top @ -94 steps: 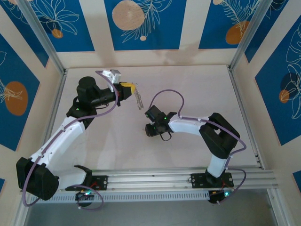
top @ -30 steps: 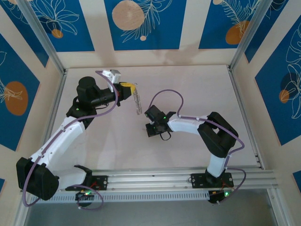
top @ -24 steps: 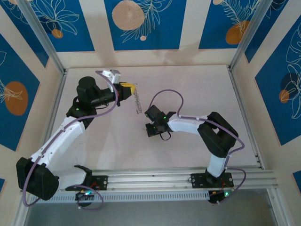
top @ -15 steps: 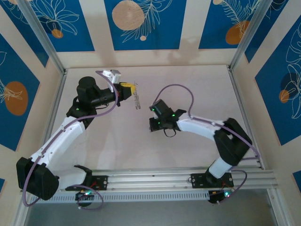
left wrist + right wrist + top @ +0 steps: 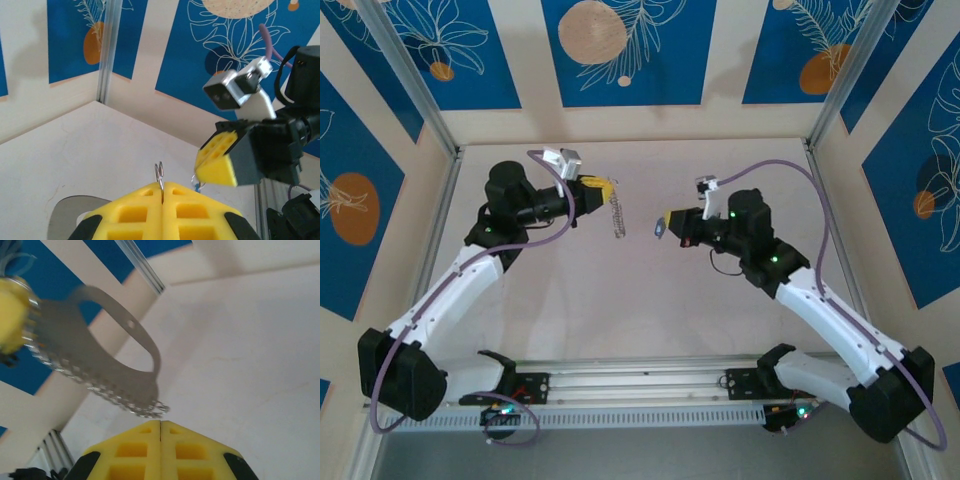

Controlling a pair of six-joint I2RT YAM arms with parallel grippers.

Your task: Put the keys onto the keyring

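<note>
The left gripper's (image 5: 603, 187) yellow jaws are pressed together on the silvery ring of the keyring (image 5: 617, 215), a flat grey oval tag with a chain along its edge, which hangs from them above the pale table (image 5: 740, 165). The right gripper's (image 5: 669, 221) jaws pinch the tiny blue-headed key (image 5: 661, 229), held in the air near the keyring but apart from it.

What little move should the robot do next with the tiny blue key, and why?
Probably ease the right hand sideways toward the keyring. The left hand is shut on the keyring and holds it up above the table, the right hand grips the blue key, and a gap lies between them.
</note>
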